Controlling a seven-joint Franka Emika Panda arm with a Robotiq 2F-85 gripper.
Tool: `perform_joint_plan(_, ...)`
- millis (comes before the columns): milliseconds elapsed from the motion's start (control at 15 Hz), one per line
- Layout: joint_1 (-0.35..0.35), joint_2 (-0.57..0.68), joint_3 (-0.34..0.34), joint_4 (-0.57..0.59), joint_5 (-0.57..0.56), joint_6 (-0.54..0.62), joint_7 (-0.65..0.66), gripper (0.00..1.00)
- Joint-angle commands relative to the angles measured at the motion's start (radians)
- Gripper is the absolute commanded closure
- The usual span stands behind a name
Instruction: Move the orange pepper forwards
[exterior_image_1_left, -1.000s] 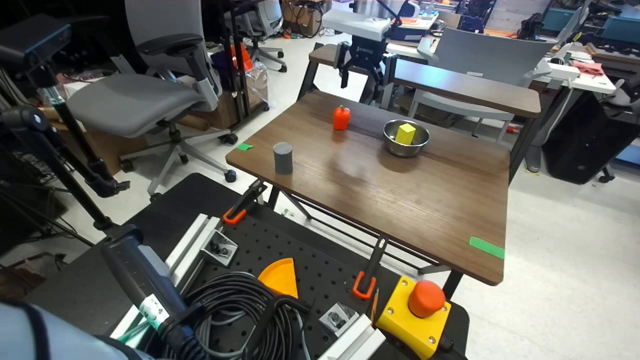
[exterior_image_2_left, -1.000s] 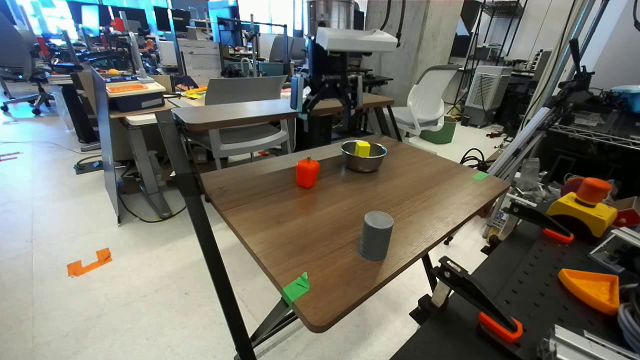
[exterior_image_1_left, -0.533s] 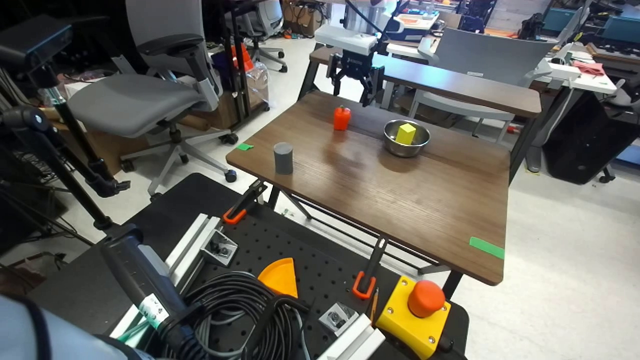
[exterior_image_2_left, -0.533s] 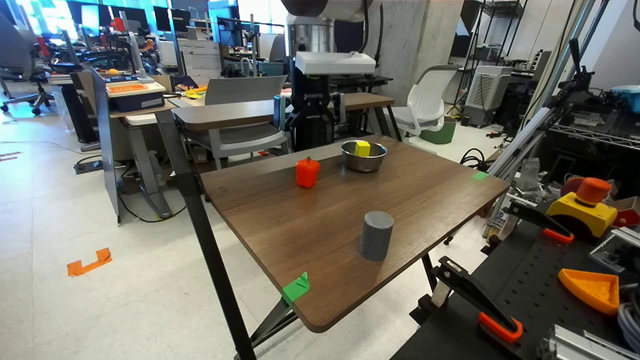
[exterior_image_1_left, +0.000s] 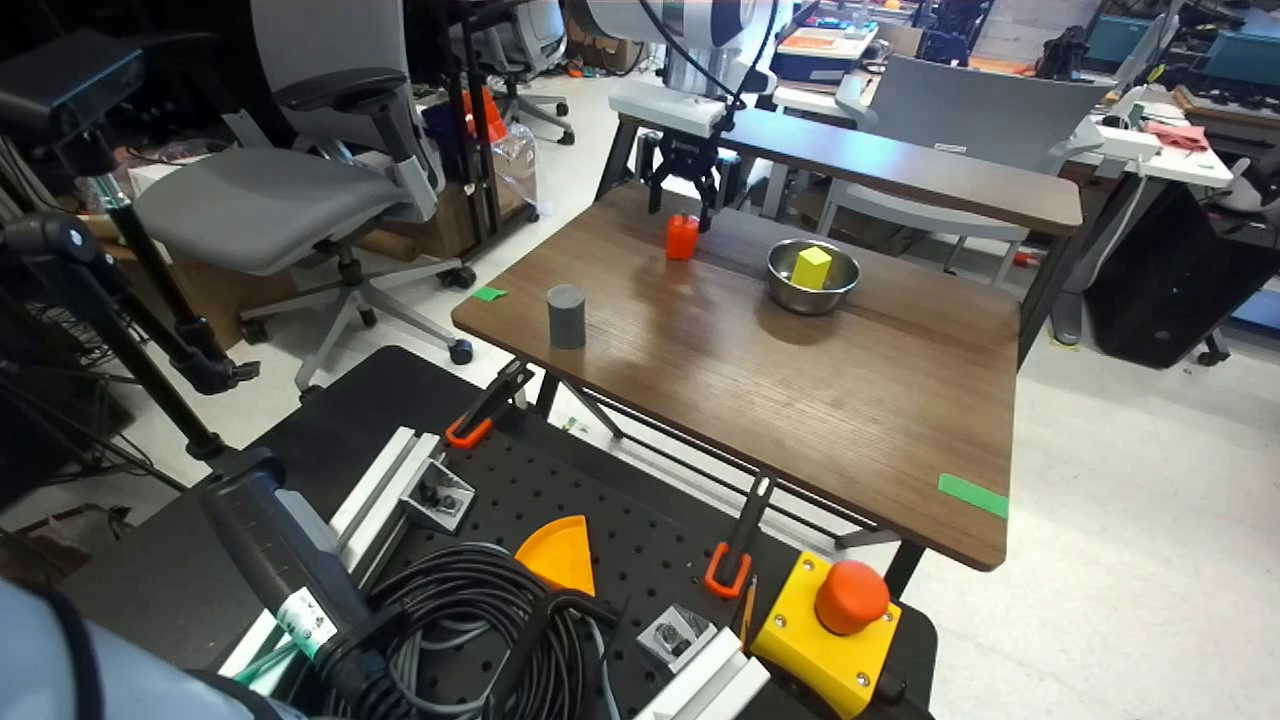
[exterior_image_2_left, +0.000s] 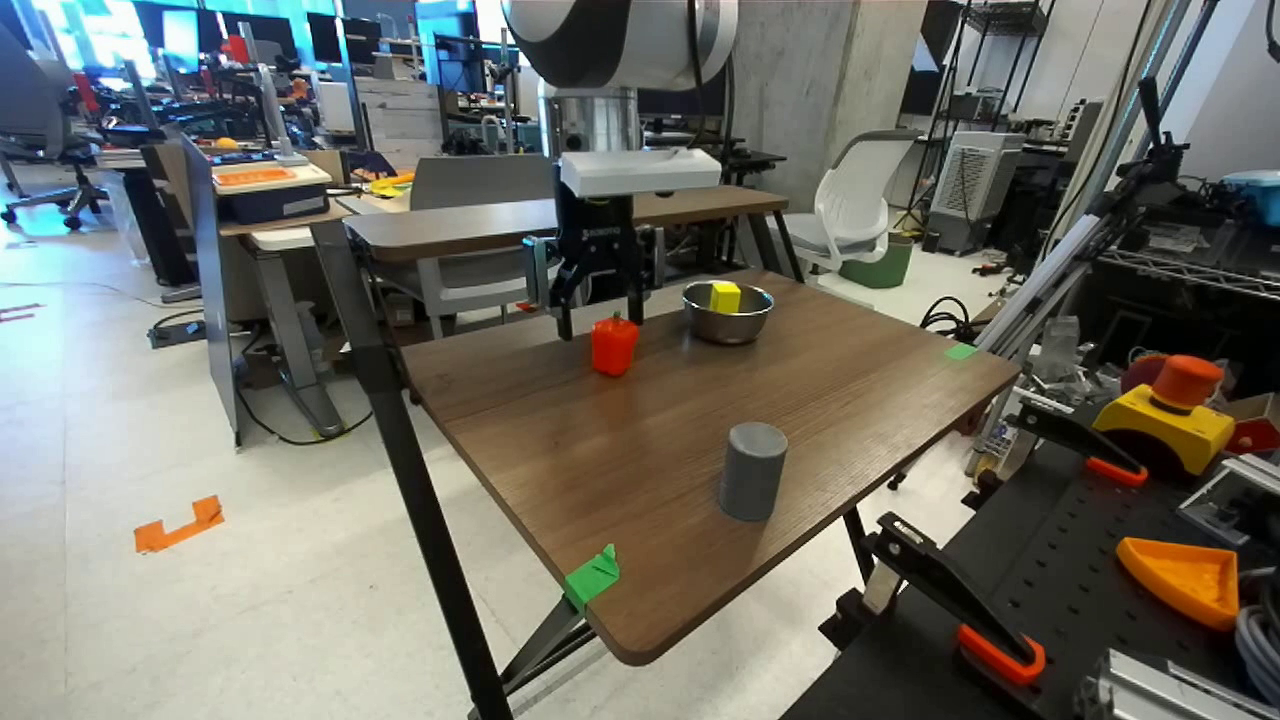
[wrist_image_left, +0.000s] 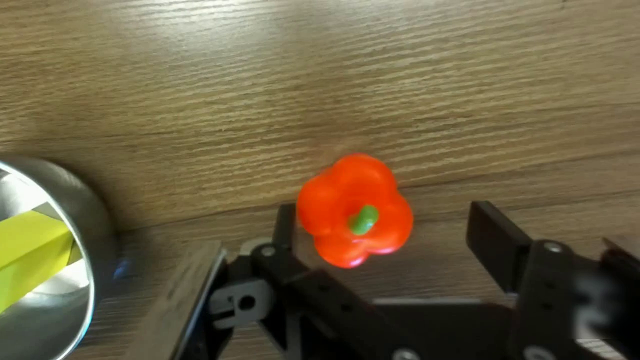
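The orange pepper, chunky orange-red with a green stem, stands upright on the brown table in both exterior views (exterior_image_1_left: 681, 242) (exterior_image_2_left: 613, 348). My gripper (exterior_image_1_left: 680, 214) is open and points down, its fingertips at about the height of the pepper's top and on its far side in an exterior view (exterior_image_2_left: 600, 322). In the wrist view, the pepper (wrist_image_left: 350, 195) lies between the open fingers (wrist_image_left: 384, 215), much closer to the left finger and slightly ahead of the tips. The right finger is clearly apart from it. Whether the left finger touches it I cannot tell.
A metal bowl (exterior_image_1_left: 800, 300) with a yellow block (exterior_image_1_left: 811, 267) in it stands beside the pepper; the bowl's rim (wrist_image_left: 87, 260) is left of the gripper in the wrist view. A grey cylinder (exterior_image_2_left: 754, 472) stands nearer the table's opposite edge. A raised shelf (exterior_image_1_left: 900, 170) runs behind.
My gripper has come down and across from above the shelf's side to the pepper, its fingers open throughout. The pepper, bowl and cylinder have not moved.
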Motion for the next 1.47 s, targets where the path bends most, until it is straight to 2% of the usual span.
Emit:
perform_joint_plan(0,0.009,0.041,-0.004,0.073,0.019,-0.054,0.017,0.44)
perform_joint_plan(267,0.009,0.053,-0.005,0.100,0.021,-0.104,0.029,0.73)
perform_joint_plan(400,0.003,0.013,0.005,0.057,0.025,-0.121,0.010,0.74)
perform_joint_plan(600,-0.012,-0.078,0.017,-0.084,0.021,-0.082,-0.045,0.74)
perform_joint_plan(933,-0.041,-0.175,-0.021,-0.275,0.000,-0.052,-0.055,0.74)
perform_joint_plan(1200,-0.088,-0.263,-0.040,-0.445,-0.017,-0.004,-0.118,0.74)
perform_joint_plan(1400,-0.101,-0.296,-0.056,-0.527,-0.042,-0.010,-0.141,0.74)
